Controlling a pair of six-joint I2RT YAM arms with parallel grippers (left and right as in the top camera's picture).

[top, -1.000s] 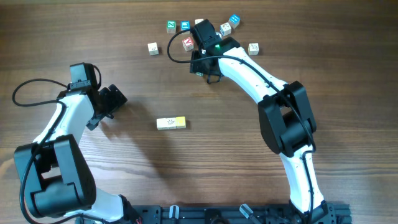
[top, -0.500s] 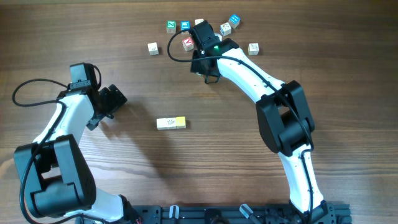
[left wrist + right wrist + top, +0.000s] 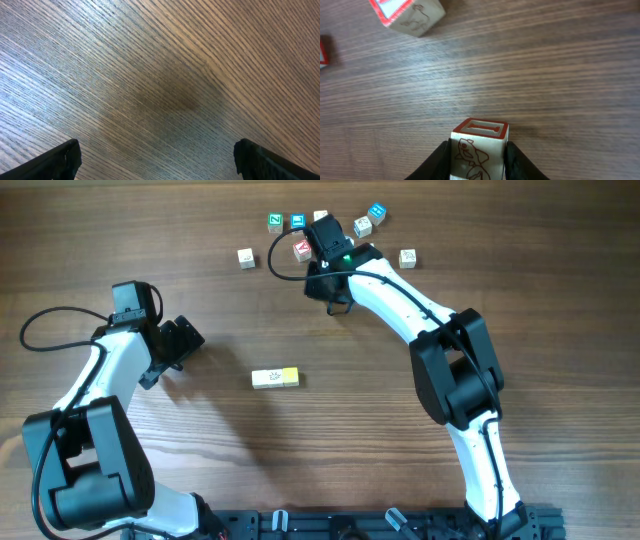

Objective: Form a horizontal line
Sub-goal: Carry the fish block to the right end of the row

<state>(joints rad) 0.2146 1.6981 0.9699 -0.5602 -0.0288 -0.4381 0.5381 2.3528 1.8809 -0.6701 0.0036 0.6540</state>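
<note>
Your right gripper [image 3: 478, 152] clamps a red-edged cube [image 3: 480, 136], its lower half cut off and hidden in the wrist view. Your left gripper [image 3: 157, 159] gapes wide, fingertips barely in frame.

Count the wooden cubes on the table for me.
10 from overhead: a white cube and yellow cube touching mid-table, eight loose cubes along the far edge. The brown-rimmed cube in the right gripper may be an eleventh.

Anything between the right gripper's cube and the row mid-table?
Nothing visible: only bare table lies between the red-edged I cube in the right gripper and the two-cube row. The left gripper sits off to the side.
</note>
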